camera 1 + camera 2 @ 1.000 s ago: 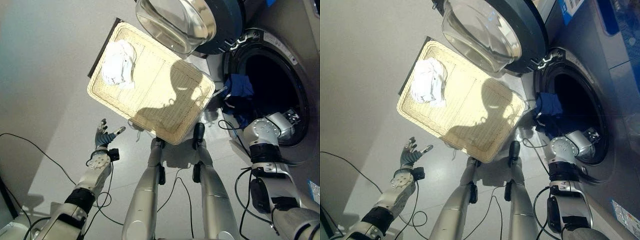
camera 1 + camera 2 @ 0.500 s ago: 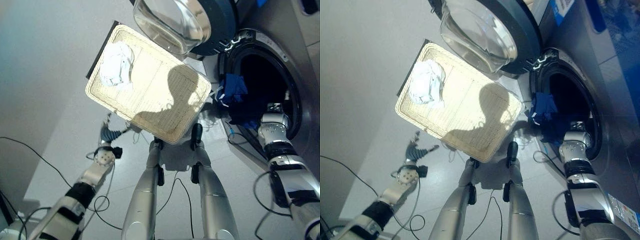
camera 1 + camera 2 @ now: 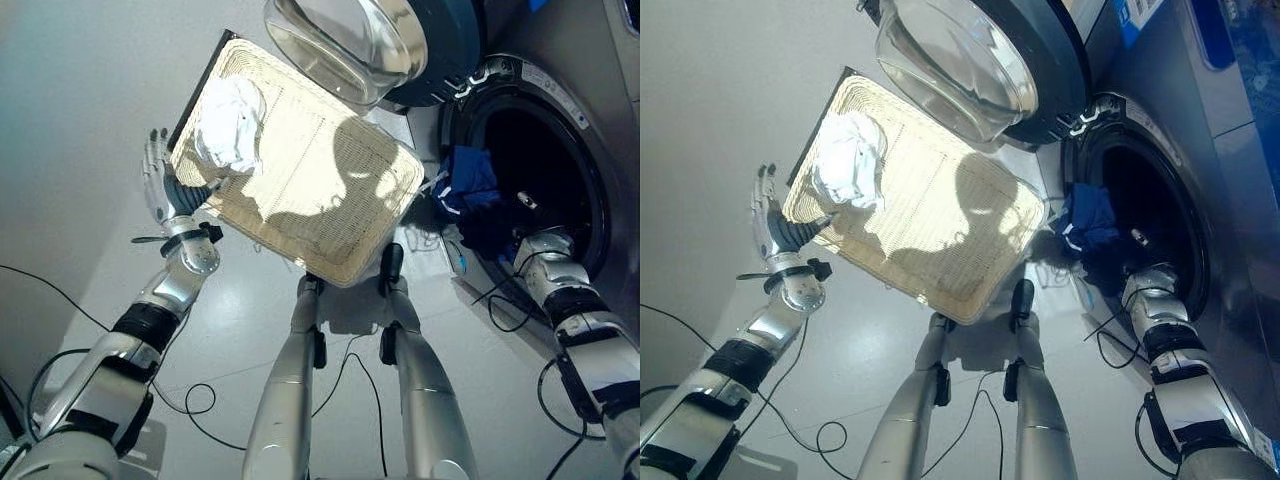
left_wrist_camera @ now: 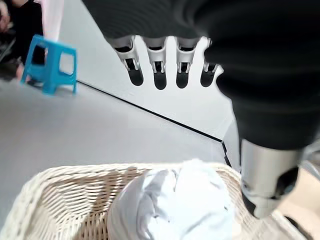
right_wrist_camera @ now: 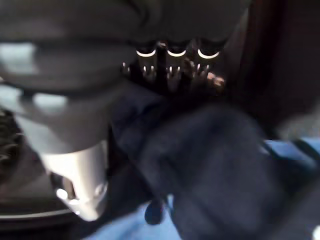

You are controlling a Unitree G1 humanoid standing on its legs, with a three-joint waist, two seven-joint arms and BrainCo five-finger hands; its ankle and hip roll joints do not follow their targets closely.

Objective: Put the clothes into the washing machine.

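Observation:
A white cloth (image 3: 232, 125) lies bunched in the far left corner of the flat wicker basket (image 3: 320, 180). My left hand (image 3: 163, 190) is raised at the basket's left edge just beside that cloth, open, with its fingers (image 4: 160, 60) straight and holding nothing. A blue garment (image 3: 468, 180) hangs over the rim of the washing machine's drum opening (image 3: 540, 150), with dark clothes (image 3: 500, 230) below it. My right hand (image 5: 175, 65) reaches into the drum, its fingers straight against dark blue cloth (image 5: 220, 165).
The washer's round glass door (image 3: 350, 40) stands open and overhangs the basket's far corner. The basket rests on a pale grey floor (image 3: 90, 120) left of the machine. A blue stool (image 4: 50, 67) stands farther off.
My left hand has risen from low on the floor side up to the basket's left edge by the white cloth. My right arm has gone deeper into the drum.

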